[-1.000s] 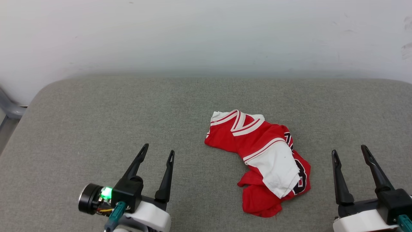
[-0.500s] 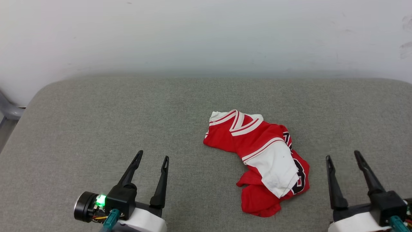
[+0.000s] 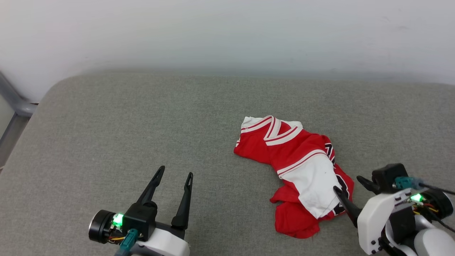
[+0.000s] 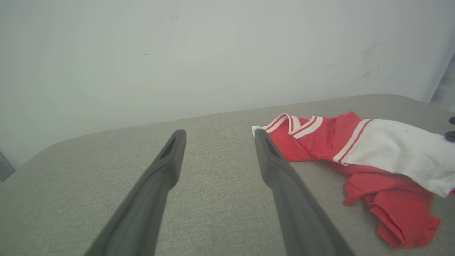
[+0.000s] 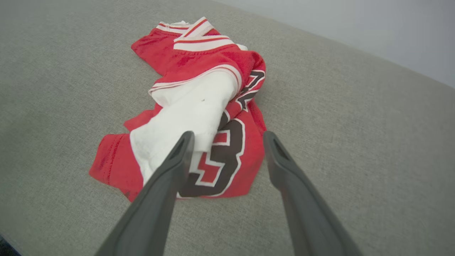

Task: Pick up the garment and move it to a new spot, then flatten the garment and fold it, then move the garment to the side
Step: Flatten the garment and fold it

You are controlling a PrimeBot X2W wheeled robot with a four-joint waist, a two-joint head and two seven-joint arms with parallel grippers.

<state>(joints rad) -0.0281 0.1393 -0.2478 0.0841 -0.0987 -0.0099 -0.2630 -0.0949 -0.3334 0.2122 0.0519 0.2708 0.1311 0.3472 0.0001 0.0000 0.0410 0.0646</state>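
The garment [image 3: 298,170] lies crumpled on the grey cushion, right of centre: red cloth, a white sleeve across it, striped trim at the collar, part of a black-and-white number at its right edge. My right gripper [image 3: 346,184] is open and turned leftward, its fingertips at the garment's right edge beside the number. In the right wrist view the garment [image 5: 199,106] lies just beyond the open right gripper [image 5: 229,137]. My left gripper [image 3: 175,171] stands open over bare cushion at the lower left, well apart from the garment [image 4: 355,149], which sits to the right of the left gripper [image 4: 218,133].
The grey fabric cushion [image 3: 124,135] spans the whole work area, with a white wall [image 3: 227,32] behind it. A grey metal frame piece [image 3: 14,99] shows past the cushion's left edge. Bare cushion stretches left of the garment.
My right arm has swung in and turned so its fingers point left at the garment's right edge. The head camera has shifted a little. The left gripper holds about the same place.
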